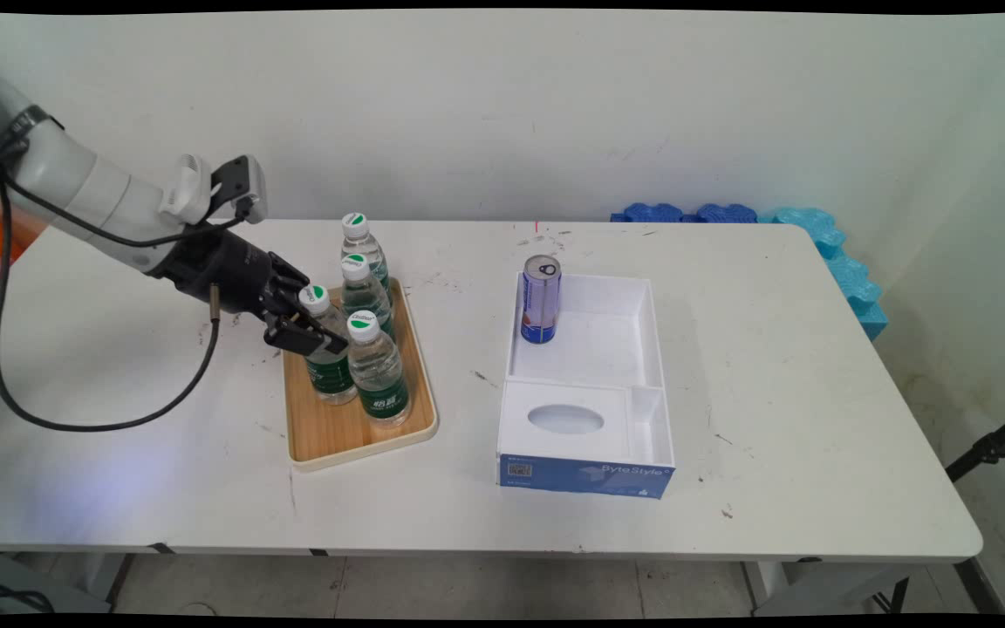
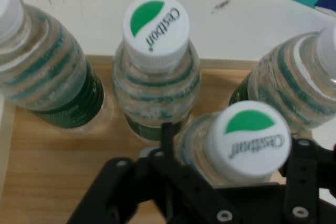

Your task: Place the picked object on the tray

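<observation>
Several clear water bottles with green labels and white-and-green caps stand on a wooden tray (image 1: 354, 432). My gripper (image 1: 306, 336) reaches in from the left and is shut on the near-left bottle (image 1: 330, 371), just below its cap; the bottle stands upright on the tray. In the hand view this bottle's cap (image 2: 249, 140) sits between the black fingers (image 2: 167, 135) of my gripper (image 2: 231, 148). Another bottle (image 2: 155, 51) stands just beyond it, with one more bottle on each side, the left one (image 2: 42, 66) and the right one (image 2: 294, 87). The tray (image 2: 52, 171) shows beneath them.
A white open box (image 1: 598, 349) lies right of the tray, with a blue-and-silver can (image 1: 541, 301) upright in its far-left corner. Its near part has an oval tissue opening (image 1: 565, 419) and a blue front (image 1: 585, 475). Blue foam pieces (image 1: 816, 227) lie at the table's far right edge.
</observation>
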`<action>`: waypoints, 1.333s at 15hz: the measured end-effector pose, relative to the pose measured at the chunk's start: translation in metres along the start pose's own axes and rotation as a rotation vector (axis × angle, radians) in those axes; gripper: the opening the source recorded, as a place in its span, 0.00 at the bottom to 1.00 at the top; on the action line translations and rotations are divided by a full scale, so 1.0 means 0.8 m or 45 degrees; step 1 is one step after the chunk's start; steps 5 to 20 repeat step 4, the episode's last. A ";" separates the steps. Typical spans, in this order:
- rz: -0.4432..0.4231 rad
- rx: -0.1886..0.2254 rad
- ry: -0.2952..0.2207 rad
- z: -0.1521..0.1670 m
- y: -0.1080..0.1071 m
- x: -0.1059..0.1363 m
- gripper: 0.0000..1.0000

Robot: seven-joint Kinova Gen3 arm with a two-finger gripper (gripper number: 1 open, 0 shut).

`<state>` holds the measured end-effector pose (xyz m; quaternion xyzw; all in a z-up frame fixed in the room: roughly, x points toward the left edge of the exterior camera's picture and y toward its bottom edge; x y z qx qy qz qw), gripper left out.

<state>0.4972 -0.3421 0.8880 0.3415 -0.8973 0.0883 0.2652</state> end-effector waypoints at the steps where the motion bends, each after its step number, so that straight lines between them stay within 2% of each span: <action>1: -0.001 -0.003 0.003 0.004 0.000 -0.002 1.00; 20: -0.002 -0.011 0.009 0.010 0.000 -0.008 1.00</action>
